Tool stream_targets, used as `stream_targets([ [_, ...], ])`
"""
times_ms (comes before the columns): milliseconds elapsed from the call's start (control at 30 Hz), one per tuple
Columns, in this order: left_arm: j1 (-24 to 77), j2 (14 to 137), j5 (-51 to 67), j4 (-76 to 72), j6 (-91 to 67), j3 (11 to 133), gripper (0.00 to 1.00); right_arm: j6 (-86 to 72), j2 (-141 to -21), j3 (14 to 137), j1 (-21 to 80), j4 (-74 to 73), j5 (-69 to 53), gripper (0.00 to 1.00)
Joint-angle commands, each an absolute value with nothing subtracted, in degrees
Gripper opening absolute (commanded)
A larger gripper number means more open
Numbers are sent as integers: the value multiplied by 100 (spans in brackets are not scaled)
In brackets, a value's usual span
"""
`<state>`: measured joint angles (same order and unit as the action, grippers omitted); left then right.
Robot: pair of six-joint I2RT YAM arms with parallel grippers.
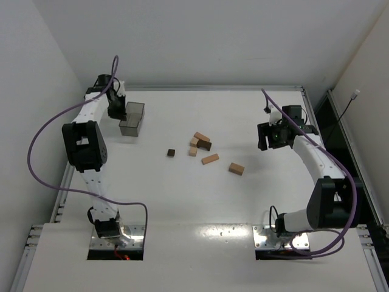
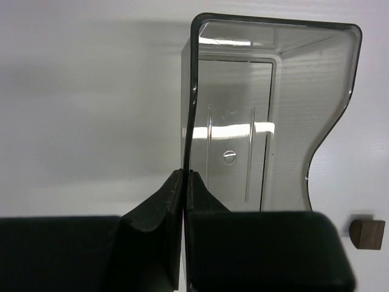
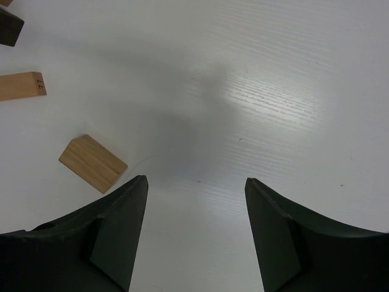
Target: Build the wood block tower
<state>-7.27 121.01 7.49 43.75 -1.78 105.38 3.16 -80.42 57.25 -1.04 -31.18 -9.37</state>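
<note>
Wood blocks [image 1: 202,146] lie loose near table centre in the top view.
- Tight cluster [image 1: 199,141] just past centre toward 1 o'clock: a few tan pieces and one dark brown one, touching. Cannot tell whether any lies on another.
- Small dark block [image 1: 171,152] sits alone at 9 o'clock of the cluster, apart from it.
- Long tan block [image 1: 210,159] lies flat at 5 o'clock of the cluster, long axis running 8 to 2 o'clock.
- Outer tan block [image 1: 236,168] lies flat farther out toward 4 o'clock, long axis 10 to 4.

Grey box [image 1: 132,118] stands at 10 o'clock on the table [image 1: 182,201], open side up, long axis roughly 1 to 7 o'clock. In the left wrist view its walls are translucent and only its own moulded floor shows inside.

The left arm runs up the 9 o'clock edge with the elbow raised and the wrist bent down at the far corner. Left gripper [image 2: 184,175] is pinched tight on the box's 9 o'clock long wall, one finger inside and one outside.

The right arm rises from its base at 5 o'clock, and its forearm follows the 3 o'clock edge with the wrist turned in toward 9. Right gripper [image 3: 196,182] hangs over bare table with its fingers spread wide, gripping nothing. In its wrist view the outer tan block [image 3: 92,163] lies just past the left fingertip, and the long tan block [image 3: 21,86] lies beyond it.
</note>
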Motion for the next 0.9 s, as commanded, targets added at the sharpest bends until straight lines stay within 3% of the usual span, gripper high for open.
stream_targets([
  [0, -388, 12041, 1247, 4263, 385, 10679, 0, 246, -8156, 6029, -141, -3015, -1116, 62],
  [233, -255, 12532, 1248, 4140, 633, 10967, 0, 299, -8051, 6029, -141, -3067, -1116, 61],
  [867, -1354, 13288, 589, 3524, -36, 11645, 0, 299, -8042, 6029, -141, -3067, -1116, 61],
])
